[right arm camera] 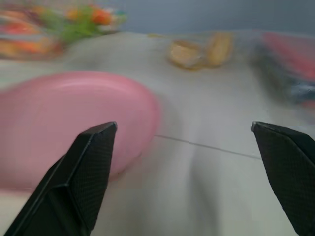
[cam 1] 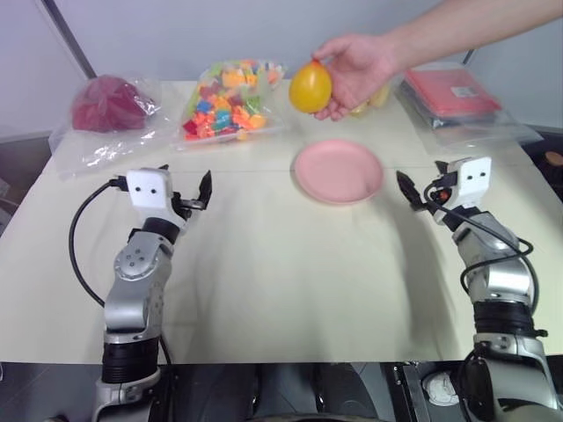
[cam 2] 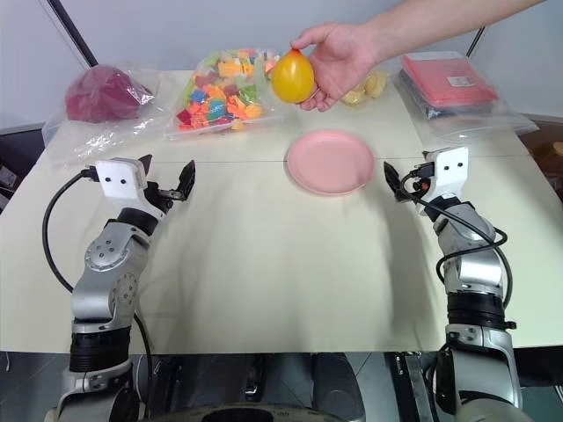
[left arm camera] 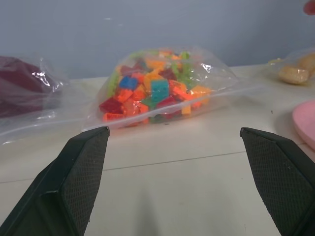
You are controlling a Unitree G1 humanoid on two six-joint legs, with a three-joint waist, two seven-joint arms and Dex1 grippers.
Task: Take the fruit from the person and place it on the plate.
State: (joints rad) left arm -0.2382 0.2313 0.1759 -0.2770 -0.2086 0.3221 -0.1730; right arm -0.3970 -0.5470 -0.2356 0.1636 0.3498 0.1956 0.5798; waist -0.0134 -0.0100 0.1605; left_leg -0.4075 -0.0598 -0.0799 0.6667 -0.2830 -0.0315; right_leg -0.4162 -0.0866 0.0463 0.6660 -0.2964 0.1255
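Note:
The person's hand (cam 1: 356,66) reaches in from the upper right and holds the glossy yellow-orange fruit (cam 1: 310,87) in the air above the far side of the table. Just below and in front of it lies the round pink plate (cam 1: 339,171), with nothing on it. My right gripper (cam 1: 420,180) hovers open just right of the plate, pointing toward the plate's rim (right arm camera: 64,118), nothing between its fingers. My left gripper (cam 1: 186,180) stands open over the table at the left, well away from the fruit, facing a bag of blocks.
At the table's back lie a clear bag of colourful blocks (cam 1: 230,98), a bagged dark red object (cam 1: 107,104), a red flat packet (cam 1: 450,92) in plastic, and pale orange-yellow pieces in a bag (right arm camera: 199,51).

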